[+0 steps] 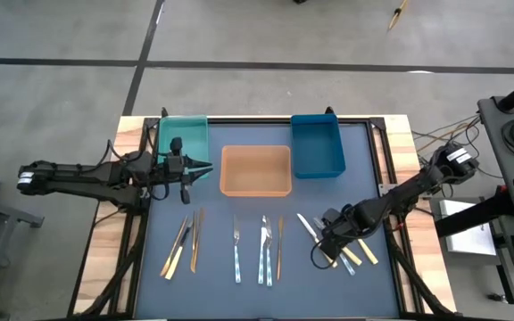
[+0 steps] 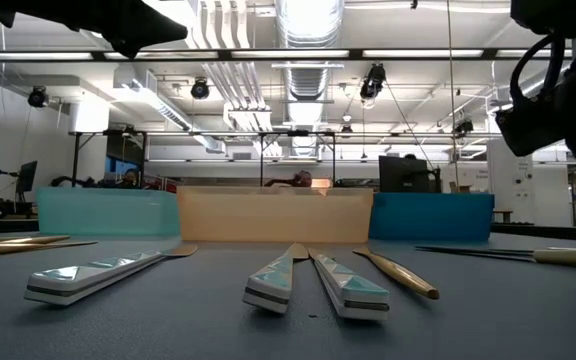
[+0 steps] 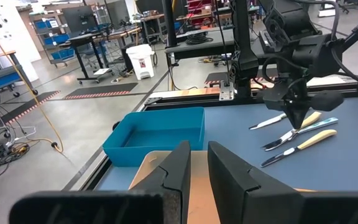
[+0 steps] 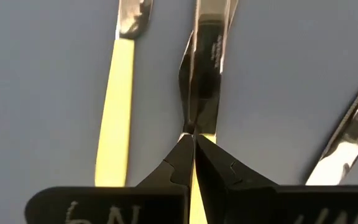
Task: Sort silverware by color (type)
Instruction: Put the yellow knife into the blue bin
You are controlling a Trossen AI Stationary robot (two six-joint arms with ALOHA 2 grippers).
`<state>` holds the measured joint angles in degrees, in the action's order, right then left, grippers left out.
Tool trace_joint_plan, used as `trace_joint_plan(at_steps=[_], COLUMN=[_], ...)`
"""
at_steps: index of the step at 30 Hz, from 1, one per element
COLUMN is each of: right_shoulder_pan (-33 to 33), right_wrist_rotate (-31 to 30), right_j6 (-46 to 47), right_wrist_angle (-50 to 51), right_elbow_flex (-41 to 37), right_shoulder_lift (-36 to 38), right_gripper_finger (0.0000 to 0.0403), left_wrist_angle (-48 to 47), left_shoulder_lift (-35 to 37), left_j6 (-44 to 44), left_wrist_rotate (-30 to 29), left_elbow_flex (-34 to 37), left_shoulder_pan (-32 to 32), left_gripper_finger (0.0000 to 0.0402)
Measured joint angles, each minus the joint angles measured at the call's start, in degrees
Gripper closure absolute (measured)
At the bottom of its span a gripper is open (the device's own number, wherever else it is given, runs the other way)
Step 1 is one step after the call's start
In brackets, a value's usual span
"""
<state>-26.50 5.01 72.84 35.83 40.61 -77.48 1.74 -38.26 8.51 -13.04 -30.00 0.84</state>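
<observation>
The silverware lies in loose groups on the dark mat: gold pieces [image 1: 184, 242] at the left, silver ones [image 1: 263, 251] and one gold one [image 1: 280, 245] in the middle, and yellow-handled ones [image 1: 357, 251] at the right. My right gripper [image 1: 321, 250] is down among the yellow-handled group, shut and empty just above one of them [image 4: 205, 56]. Another yellow-handled piece [image 4: 118, 106] lies beside it. My left gripper [image 1: 205, 168] hovers between the teal bin [image 1: 183, 135] and the orange bin [image 1: 255, 171]. It is empty, with a narrow gap between its fingers [image 3: 199, 168]. My right gripper is over the yellow-handled piece at its thin neck [image 4: 191, 127], where the silver blade meets the yellow handle, with nothing between its two fingertips. The fingers come from above, pointing down. The blade runs on ahead of the fingertips and the handle runs back under them. The piece lies on the mat.
A blue bin [image 1: 318, 145] stands at the far right of the mat, next to the orange bin. In the low view the silver handles [image 2: 273, 282] and a gold one [image 2: 400, 275] lie toward the near edge. Bare mat lies between the bins and the silverware.
</observation>
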Motion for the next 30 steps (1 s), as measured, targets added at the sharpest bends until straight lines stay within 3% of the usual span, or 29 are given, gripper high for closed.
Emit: trace_joint_plan(at_steps=[13,30], right_shoulder_pan=[0.48,3.23], right_wrist_rotate=[-8.07,-7.60], right_j6=[1.06,0.64], right_wrist_angle=[0.70,5.12], right_elbow_flex=[0.07,1.98], right_shoulder_lift=[-2.09,-0.98], right_gripper_finger=[0.0394,0.0394], left_wrist_angle=[0.00,0.00], left_shoulder_lift=[0.00,0.00], left_j6=[0.00,0.00], left_wrist_rotate=[0.02,0.02], left_elbow_flex=[0.00,0.00], left_shoulder_pan=[0.00,0.00], left_gripper_finger=[0.0363,0.0363])
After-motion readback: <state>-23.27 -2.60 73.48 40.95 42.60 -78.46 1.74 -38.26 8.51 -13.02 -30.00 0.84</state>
